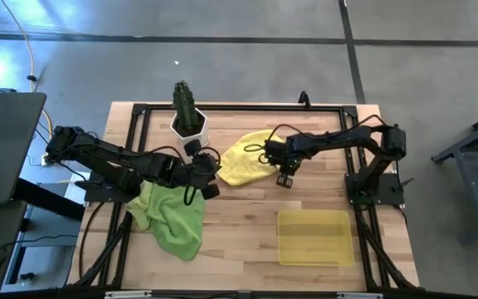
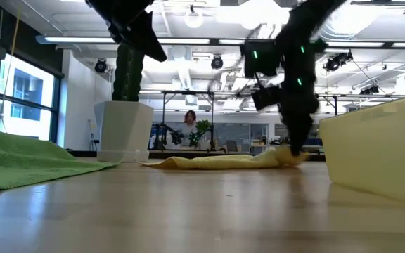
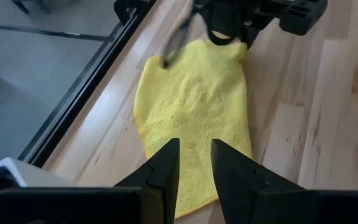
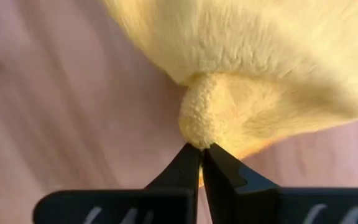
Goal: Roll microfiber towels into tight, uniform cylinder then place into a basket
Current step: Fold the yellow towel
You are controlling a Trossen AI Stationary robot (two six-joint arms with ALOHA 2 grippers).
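Closest to the low camera, bare wooden table (image 2: 188, 211) fills the foreground, with a green towel (image 2: 20, 158) heaped at one side and the wall of the yellow basket (image 2: 375, 151) at the other. From above, the green towel (image 1: 173, 214) lies crumpled near the table's left front, and the basket (image 1: 314, 237) sits at the right front with nothing seen in it, well apart from the cloth work.

Between them, toward the back, the yellow towel (image 1: 243, 158) lies flattened on the wood just beside the white cactus pot (image 1: 189, 124). Its right corner is bunched into a small nub, and the right gripper (image 4: 201, 149) has its fingers pinched together on that nub, touching the table there. In the low view this gripper (image 2: 297, 149) stands down on the towel's raised end (image 2: 223, 160).

At the towel's other edge the left gripper (image 3: 194, 158) hovers well above the cloth (image 3: 194, 99), fingers a narrow gap apart and holding nothing.

Beyond the table a person (image 2: 188, 130) sits far off in the room
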